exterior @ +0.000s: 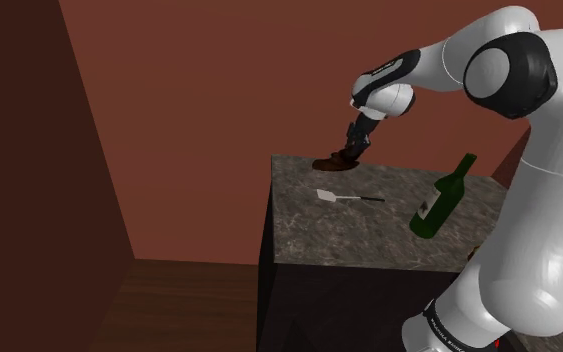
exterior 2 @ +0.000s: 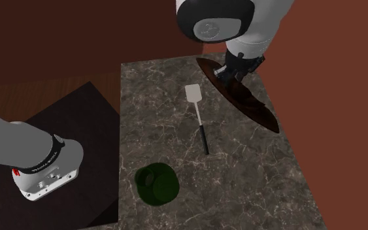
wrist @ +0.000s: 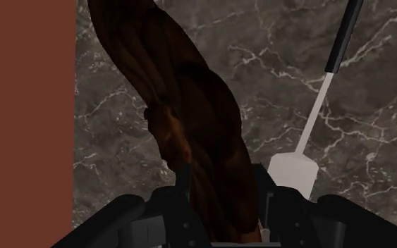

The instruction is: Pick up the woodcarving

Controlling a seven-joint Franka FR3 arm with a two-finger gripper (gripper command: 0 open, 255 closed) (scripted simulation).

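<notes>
The woodcarving [exterior: 331,163] is a long, dark brown twisted piece lying flat on the marble counter [exterior: 369,235] near its far edge by the wall. In the second exterior view the woodcarving [exterior 2: 254,104] runs slantwise along the counter's right side. My gripper [exterior: 349,152] comes down on one end of it, and that same gripper [exterior 2: 231,75] sits over the end farther from the wall. In the wrist view the woodcarving [wrist: 197,120] passes between the fingers of the gripper [wrist: 225,190], which clasp it on both sides.
A white spatula [exterior: 344,197] with a black handle lies mid-counter, a short way from the carving, also seen as the spatula [exterior 2: 199,114]. A green bottle [exterior: 441,200] stands nearer the stand. The red-brown wall [exterior: 219,90] rises right behind the counter; the counter's left edge drops to the floor.
</notes>
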